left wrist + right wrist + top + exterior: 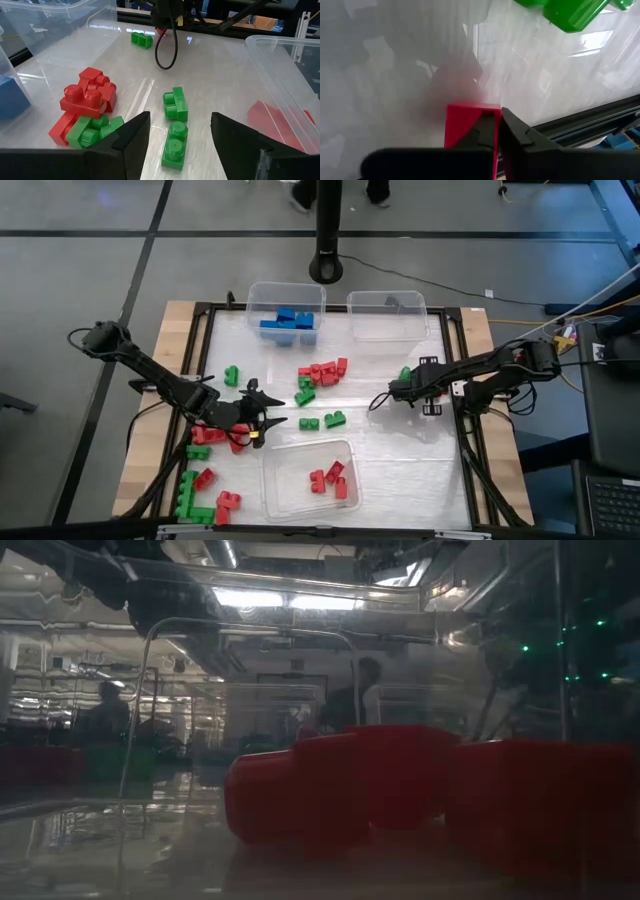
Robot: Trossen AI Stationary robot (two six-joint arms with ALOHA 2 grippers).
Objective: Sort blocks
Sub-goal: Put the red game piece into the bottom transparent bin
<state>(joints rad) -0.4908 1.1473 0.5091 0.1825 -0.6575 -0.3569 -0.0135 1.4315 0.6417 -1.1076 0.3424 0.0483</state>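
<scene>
Red and green blocks lie scattered on the white table, with a cluster (320,373) at mid-table and a pile (205,480) near the left front. My left gripper (268,420) hovers open left of two green blocks (175,104) (173,146), touching nothing. My right gripper (499,131) is at the table's right, pointing steeply down, shut at a red block (462,125) on the table. A green block (405,374) lies just beyond it. In the high view the gripper hides the red block. My right gripper comes from above, slanting down, and its shut fingertips (487,131) meet the red block's top edge (470,107). A thin strip of red shows between the fingers. The fingers hide how much of the block they have. The block rests on the table.
Three clear bins stand on the table: one with blue blocks (284,315) at the far middle, one without blocks (388,315) beside it, and one with red blocks (310,477) at the near middle. The table's dark frame rail (600,120) runs close to my right gripper. People show beyond the table.
</scene>
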